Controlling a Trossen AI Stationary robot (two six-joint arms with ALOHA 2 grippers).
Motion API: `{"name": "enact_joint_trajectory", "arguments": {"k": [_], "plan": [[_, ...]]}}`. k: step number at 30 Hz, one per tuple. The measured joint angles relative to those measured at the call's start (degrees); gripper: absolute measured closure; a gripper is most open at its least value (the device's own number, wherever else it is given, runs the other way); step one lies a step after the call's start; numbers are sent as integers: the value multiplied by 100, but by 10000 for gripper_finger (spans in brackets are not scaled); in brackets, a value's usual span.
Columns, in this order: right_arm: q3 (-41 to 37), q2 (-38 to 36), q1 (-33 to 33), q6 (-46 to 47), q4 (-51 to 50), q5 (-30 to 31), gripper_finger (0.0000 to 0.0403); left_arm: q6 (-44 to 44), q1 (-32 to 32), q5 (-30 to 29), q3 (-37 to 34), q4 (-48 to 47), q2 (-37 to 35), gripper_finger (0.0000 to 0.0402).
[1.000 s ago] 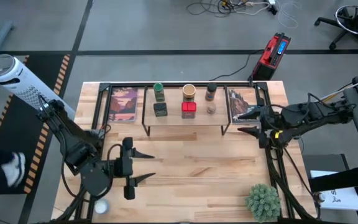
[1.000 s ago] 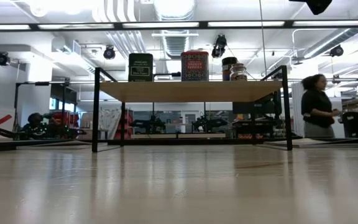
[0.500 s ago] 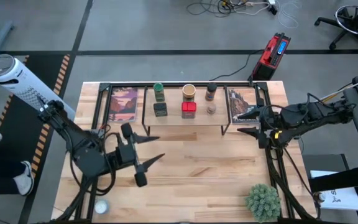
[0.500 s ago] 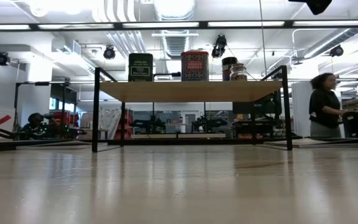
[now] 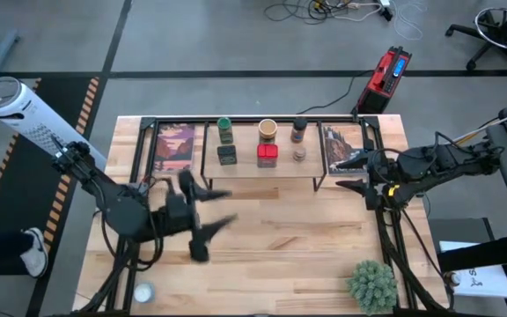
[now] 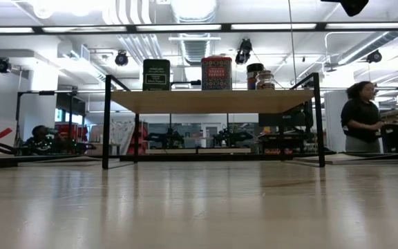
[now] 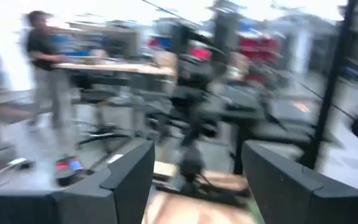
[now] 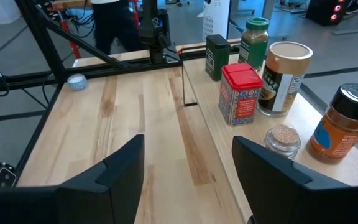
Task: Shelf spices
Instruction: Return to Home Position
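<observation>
From above, the left gripper (image 5: 216,208) has swung within the last second from pointing across the near-left of the table (image 5: 289,233) to angling toward the shelf (image 5: 246,167). Its fingers are spread wide, empty and smeared by motion. The right gripper (image 5: 340,174) has not moved: it sits just beside the shelf's right end, fingers apart and holding nothing. All six spices stand on the plank, with the green-lidded jar (image 5: 224,129), tan round jar (image 5: 268,130) and dark-capped brown bottle (image 5: 298,131) behind. The small black box (image 5: 227,155), red square tin (image 5: 267,155) and tiny clear jar (image 5: 299,154) are in front. At table height the shelf looks unchanged; only a person (image 6: 360,124) in the room behind has shifted. The left wrist camera shows a blurred room and an empty gap between its fingers. The right wrist camera looks past open fingers at the row of spices. Shelving looks finished, so only the left arm's retreat to rest seems to remain.
</observation>
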Motion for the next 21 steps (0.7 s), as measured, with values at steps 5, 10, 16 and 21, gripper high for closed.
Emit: {"name": "enact_joint_trajectory", "arguments": {"k": [5, 10, 16, 21], "plan": [[0, 0, -2, 2, -2, 1, 175, 741, 29, 3313, -1, -897, -86, 165], [2, 0, -2, 1, -2, -1, 167, 912, 194, 5613, -243, -1646, -293, 161], [4, 0, -2, -3, -2, -1, 162, 316, 197, 4995, -1919, 37, -1141, 168], [4, 0, -2, -5, -2, 0, 170, 269, 217, 4989, -3762, 1628, -1812, 177]]}}
